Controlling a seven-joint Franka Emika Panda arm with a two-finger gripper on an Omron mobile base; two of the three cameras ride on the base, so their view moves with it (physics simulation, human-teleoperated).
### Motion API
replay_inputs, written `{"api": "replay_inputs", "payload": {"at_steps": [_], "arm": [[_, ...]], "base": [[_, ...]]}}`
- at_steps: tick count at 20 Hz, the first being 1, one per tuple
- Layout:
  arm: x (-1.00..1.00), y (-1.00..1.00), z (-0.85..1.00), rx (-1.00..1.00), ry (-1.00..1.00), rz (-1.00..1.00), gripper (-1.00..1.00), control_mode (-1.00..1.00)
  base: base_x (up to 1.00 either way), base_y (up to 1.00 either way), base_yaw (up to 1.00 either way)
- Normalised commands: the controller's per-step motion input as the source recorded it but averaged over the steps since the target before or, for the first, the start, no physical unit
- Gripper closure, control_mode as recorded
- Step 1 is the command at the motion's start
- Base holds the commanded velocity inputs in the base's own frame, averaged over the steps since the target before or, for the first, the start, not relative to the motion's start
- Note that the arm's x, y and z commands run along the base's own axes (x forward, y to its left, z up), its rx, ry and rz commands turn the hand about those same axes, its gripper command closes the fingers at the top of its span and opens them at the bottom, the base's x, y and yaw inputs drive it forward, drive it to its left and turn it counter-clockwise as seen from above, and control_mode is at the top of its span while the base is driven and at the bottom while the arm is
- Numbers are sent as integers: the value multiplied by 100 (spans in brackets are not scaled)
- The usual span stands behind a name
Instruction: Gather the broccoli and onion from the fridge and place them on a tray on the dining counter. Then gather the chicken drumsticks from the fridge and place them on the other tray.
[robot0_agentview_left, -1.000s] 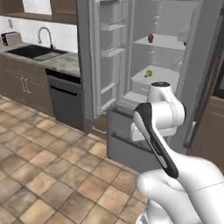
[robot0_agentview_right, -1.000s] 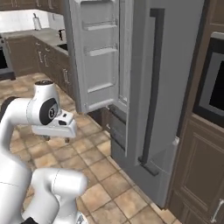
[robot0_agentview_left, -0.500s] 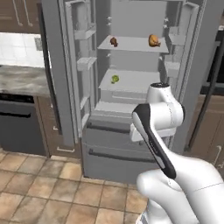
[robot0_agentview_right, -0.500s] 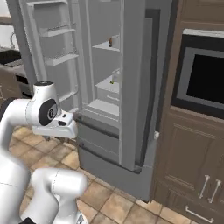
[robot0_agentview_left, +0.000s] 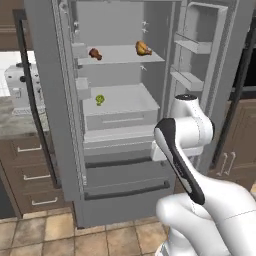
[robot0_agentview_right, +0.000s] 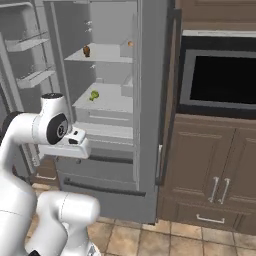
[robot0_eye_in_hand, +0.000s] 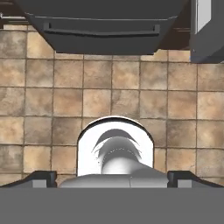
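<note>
The grey fridge (robot0_agentview_left: 47, 110) stands open in front of me. The bright-green broccoli (robot0_agentview_left: 100, 99) lies on the middle shelf, also seen as broccoli (robot0_agentview_right: 94, 94) from the right. Two chicken drumsticks lie on the upper shelf, a darker one (robot0_agentview_left: 95, 53) at the left and a golden one (robot0_agentview_left: 143, 48) at the right. I cannot make out the onion. My gripper (robot0_eye_in_hand: 113, 178) points down at the tiled floor, well below and in front of the shelves. It is open and holds nothing. The dining counter is out of view.
The fridge's right door with its bins (robot0_agentview_left: 197, 47) hangs open beside my arm. A built-in oven (robot0_agentview_right: 220, 80) and brown cabinets (robot0_agentview_right: 210, 175) stand to the right. Brown wooden drawers (robot0_agentview_left: 27, 175) sit left of the fridge. The bottom fridge drawer (robot0_eye_in_hand: 100, 30) is shut above the tiles.
The whole picture has swung round: the base moved until the open fridge is straight ahead and closer. The arm keeps the same folded pose, and the gripper stays open.
</note>
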Motion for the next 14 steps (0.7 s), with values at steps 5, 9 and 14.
{"api": "replay_inputs", "payload": {"at_steps": [5,9,14], "arm": [[0,0,0,0,0,0,-100,100],[0,0,0,0,0,0,-100,100],[0,0,0,0,0,0,-100,100]], "base": [[40,46,-20],[84,-24,13],[76,-43,16]]}}
